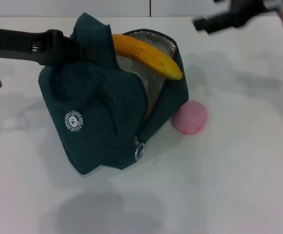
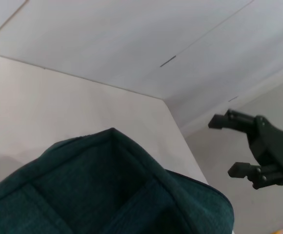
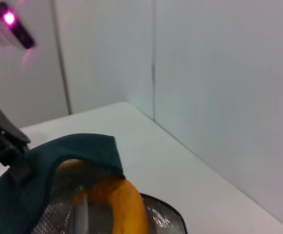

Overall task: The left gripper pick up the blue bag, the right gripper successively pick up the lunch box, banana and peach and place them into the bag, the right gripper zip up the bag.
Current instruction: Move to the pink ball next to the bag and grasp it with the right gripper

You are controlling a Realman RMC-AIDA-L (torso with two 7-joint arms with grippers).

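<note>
Gripping the upper left edge of the blue bag (image 1: 100,117), the left gripper (image 1: 66,46) reaches in from the left side of the head view; its fingertips are buried in fabric, closed on the bag as far as can be seen. Right gripper (image 1: 203,23) hangs at the far right, above and beyond the bag, fingers spread apart and empty, seen also in the left wrist view (image 2: 232,146). Bag stands on the white table (image 1: 239,185), mouth open, silver lining showing. Banana (image 1: 147,54) lies across the open mouth, tip poking over the right rim. Peach (image 1: 190,117) sits on the table, touching the bag's right side. Zipper pull (image 1: 140,150) hangs at the front corner, unzipped. Lunch box not visible.
</note>
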